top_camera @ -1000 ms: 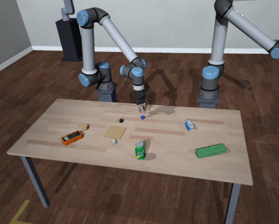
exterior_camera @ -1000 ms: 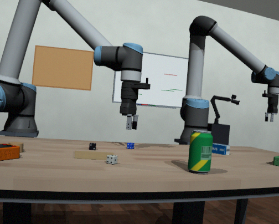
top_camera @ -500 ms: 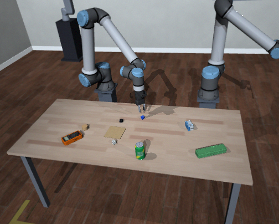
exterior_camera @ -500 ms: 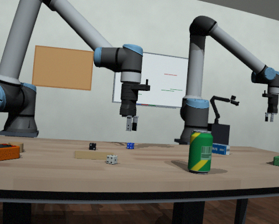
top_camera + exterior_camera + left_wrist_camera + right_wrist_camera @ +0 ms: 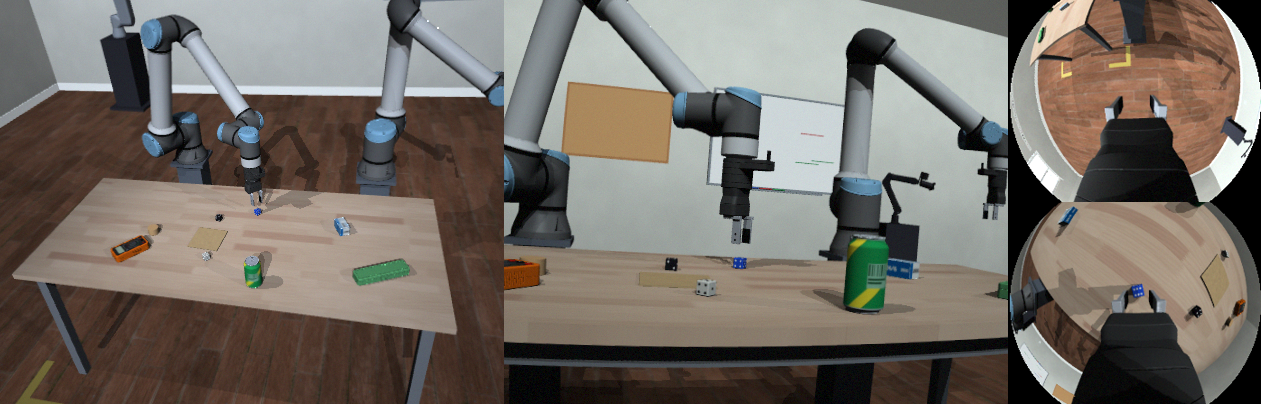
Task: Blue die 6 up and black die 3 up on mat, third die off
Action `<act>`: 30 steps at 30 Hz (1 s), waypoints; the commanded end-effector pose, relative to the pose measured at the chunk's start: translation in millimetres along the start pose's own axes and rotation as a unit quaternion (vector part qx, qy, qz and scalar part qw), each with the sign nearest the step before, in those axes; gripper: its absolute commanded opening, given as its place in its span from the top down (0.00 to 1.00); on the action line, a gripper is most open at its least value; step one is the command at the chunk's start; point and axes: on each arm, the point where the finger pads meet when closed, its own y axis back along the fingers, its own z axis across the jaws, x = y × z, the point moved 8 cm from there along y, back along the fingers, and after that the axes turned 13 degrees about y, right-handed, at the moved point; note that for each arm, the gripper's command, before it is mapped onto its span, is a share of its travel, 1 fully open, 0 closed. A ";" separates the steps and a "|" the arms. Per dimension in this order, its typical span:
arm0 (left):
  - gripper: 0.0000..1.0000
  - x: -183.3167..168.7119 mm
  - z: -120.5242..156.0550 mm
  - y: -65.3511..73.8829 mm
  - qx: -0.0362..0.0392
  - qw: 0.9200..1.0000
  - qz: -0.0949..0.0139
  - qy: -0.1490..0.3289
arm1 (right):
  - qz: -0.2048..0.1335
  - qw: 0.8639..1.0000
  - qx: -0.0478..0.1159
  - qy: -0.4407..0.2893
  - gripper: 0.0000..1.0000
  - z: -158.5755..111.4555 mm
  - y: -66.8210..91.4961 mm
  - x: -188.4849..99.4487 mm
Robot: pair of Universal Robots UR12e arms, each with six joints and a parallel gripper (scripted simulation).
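Observation:
The blue die [image 5: 257, 212] [image 5: 739, 263] [image 5: 1137, 290] lies flat on the table, off the mat, with several white pips in rows on its upper face. My right gripper [image 5: 256, 200] [image 5: 741, 237] [image 5: 1138, 296] is open and empty, above the blue die. The black die [image 5: 219, 217] [image 5: 671, 264] [image 5: 1197, 311] lies off the mat, behind it; its top value is too small to read surely. The tan mat [image 5: 207, 239] [image 5: 669, 280] [image 5: 1216, 280] is bare. The white die [image 5: 206, 256] [image 5: 706, 287] [image 5: 1225, 253] lies just off its front edge. My left gripper [image 5: 990, 212] [image 5: 1136, 101] is open and empty, away from the table.
A green can [image 5: 253, 272] [image 5: 865, 275] stands at the front. An orange meter [image 5: 130, 248] and a small wooden block [image 5: 153, 229] lie beyond the mat's left side. A blue and white box [image 5: 342, 226] [image 5: 1068, 216] and a long green block [image 5: 381, 272] lie at the right in the top view.

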 end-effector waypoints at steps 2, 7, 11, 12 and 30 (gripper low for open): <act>0.00 -0.4 -0.2 0.8 0.000 1.000 -0.001 0.000 | 0.001 1.000 0.000 0.000 0.21 0.0 -6.2 0.8; 0.00 -0.4 -0.2 0.8 0.000 1.000 -0.001 0.000 | 0.001 1.000 0.000 0.000 0.21 0.0 -13.7 0.8; 0.00 -0.4 -0.2 0.8 0.000 1.000 -0.001 0.000 | 0.001 1.000 0.000 0.000 0.21 0.0 -18.7 0.8; 0.00 -0.4 -0.2 0.8 0.000 1.000 -0.001 0.000 | 0.001 1.000 0.000 0.000 0.21 0.1 -19.8 0.8; 0.00 -0.4 -0.2 0.8 0.000 1.000 -0.001 0.000 | 0.001 1.000 0.000 0.000 0.21 0.1 -26.9 0.9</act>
